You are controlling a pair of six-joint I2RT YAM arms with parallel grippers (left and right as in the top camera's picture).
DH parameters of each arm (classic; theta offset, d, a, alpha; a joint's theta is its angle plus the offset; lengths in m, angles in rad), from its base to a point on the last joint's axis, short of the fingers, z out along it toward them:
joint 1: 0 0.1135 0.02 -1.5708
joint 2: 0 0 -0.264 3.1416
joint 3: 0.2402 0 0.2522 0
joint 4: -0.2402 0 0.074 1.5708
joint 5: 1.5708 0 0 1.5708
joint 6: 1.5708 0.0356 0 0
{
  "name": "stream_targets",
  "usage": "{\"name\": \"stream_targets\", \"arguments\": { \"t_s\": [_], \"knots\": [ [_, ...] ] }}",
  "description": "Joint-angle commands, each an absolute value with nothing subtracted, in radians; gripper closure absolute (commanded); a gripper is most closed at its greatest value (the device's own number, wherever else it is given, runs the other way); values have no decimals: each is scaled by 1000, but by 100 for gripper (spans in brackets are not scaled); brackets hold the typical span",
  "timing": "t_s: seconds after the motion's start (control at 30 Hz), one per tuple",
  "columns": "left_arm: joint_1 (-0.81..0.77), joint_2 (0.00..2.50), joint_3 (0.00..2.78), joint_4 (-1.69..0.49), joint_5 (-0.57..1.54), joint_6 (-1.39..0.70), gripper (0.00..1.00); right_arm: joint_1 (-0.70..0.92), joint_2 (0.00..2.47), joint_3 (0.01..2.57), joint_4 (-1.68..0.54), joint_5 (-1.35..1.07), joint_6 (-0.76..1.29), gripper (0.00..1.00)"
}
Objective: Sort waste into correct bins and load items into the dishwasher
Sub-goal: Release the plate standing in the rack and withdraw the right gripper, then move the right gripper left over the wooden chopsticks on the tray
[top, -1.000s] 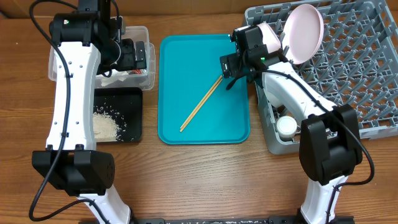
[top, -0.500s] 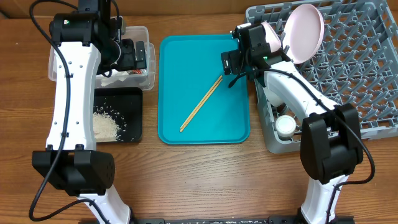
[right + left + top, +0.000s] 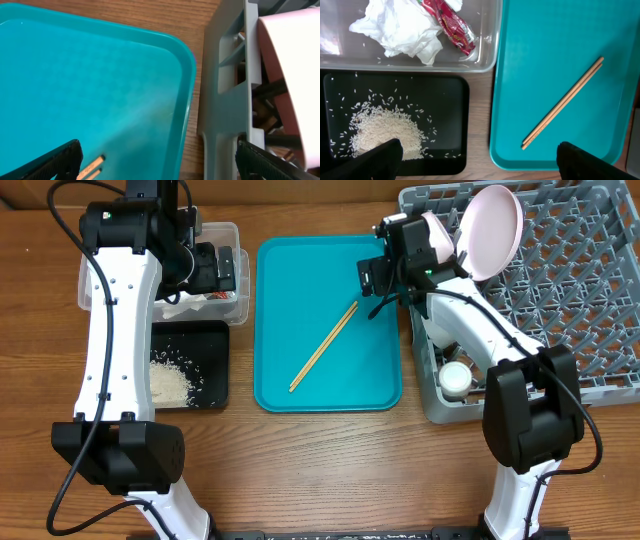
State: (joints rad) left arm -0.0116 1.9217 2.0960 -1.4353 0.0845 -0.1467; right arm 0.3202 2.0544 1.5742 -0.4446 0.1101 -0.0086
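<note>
Over the far right corner of the teal tray (image 3: 290,280) the right gripper (image 3: 370,288) hangs spread and empty, right beside the dish rack.

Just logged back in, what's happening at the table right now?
The napkin and wrapper lie in the clear tub, rice in the black tray. A plate stands in the dish rack, a cup sits near its front corner. The chopsticks lie on the teal tray. The right gripper hovers open over that tray's far corner beside the rack; the left gripper is open over the tub, empty.
</note>
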Motion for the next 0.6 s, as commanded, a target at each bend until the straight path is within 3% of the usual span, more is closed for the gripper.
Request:
{"name": "stream_targets", "arguments": {
  "t_s": [0.0, 0.27, 0.57],
  "knots": [
    [-15, 1916, 2105, -1432, 78, -127, 0, 255, 2088, 1570, -457, 194, -9, 0],
    [-15, 1916, 2105, -1432, 77, -127, 0, 267, 2087, 1584, -451, 182, -9, 0],
    [-15, 1916, 2105, -1432, 78, -127, 0, 382, 1975, 1779, -660, 138, 67, 0]
  ]
}}
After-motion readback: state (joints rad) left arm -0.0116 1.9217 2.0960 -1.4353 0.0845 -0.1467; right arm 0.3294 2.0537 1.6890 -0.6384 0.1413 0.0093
